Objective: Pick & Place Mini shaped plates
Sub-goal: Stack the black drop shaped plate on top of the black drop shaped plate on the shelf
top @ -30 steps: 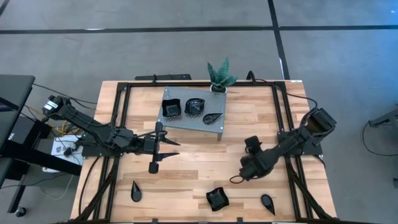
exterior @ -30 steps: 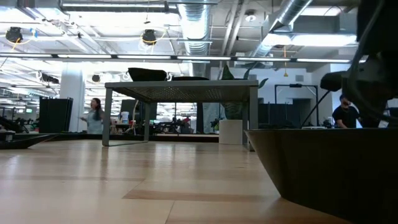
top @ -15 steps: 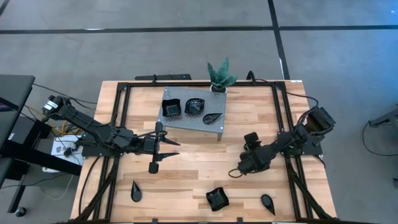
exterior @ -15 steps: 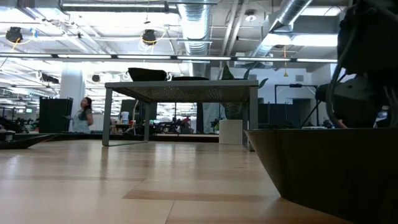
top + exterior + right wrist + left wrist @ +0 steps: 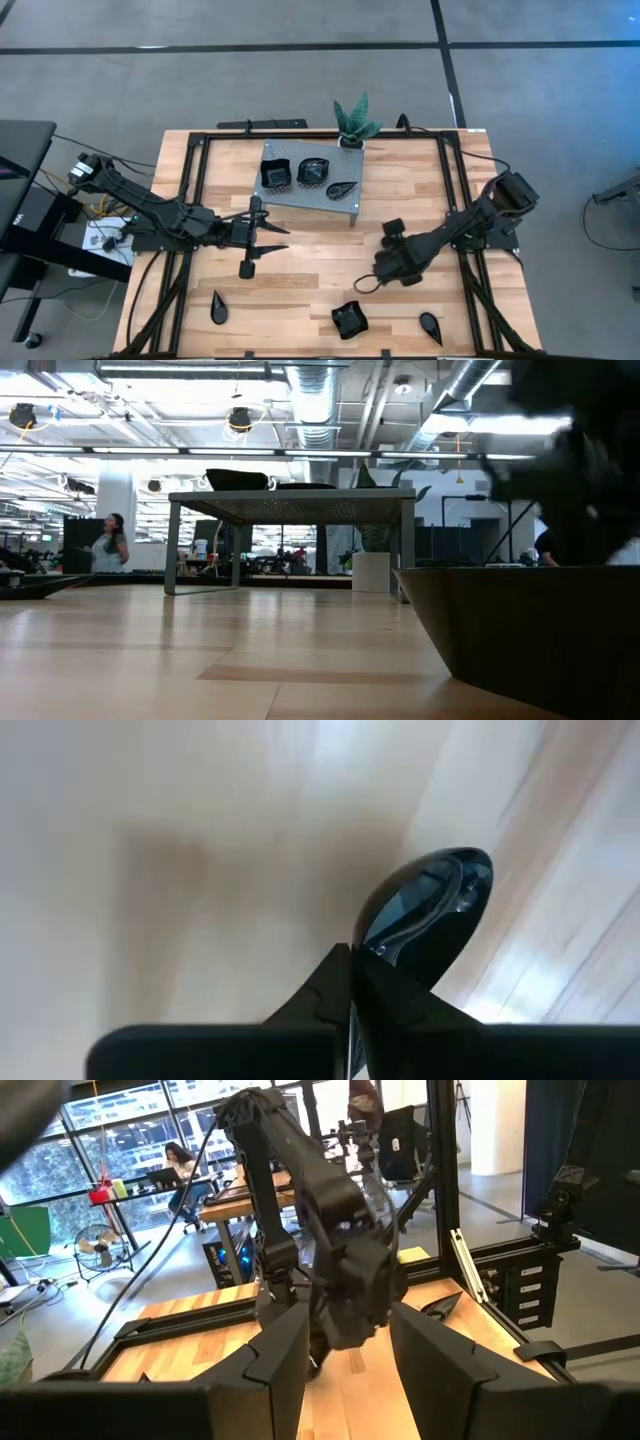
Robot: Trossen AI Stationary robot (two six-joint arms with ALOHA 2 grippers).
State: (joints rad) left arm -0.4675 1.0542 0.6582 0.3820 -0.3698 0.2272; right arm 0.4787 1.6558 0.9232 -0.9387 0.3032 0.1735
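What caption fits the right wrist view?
Right gripper shut on a glossy black leaf plate above the wooden table.

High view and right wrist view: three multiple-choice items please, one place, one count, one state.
1. The potted plant stands: A at the table edge beyond the grey stand; B on the stand; C mid-table.
2. Mini plates on the stand: A one; B three; C five.
3. The right gripper jaws are: A wide open; B shut on nothing; C shut on a plate.
1 A, its pot sits behind the stand; 2 B, three lie there; 3 C, the jaws pinch that plate's rim.
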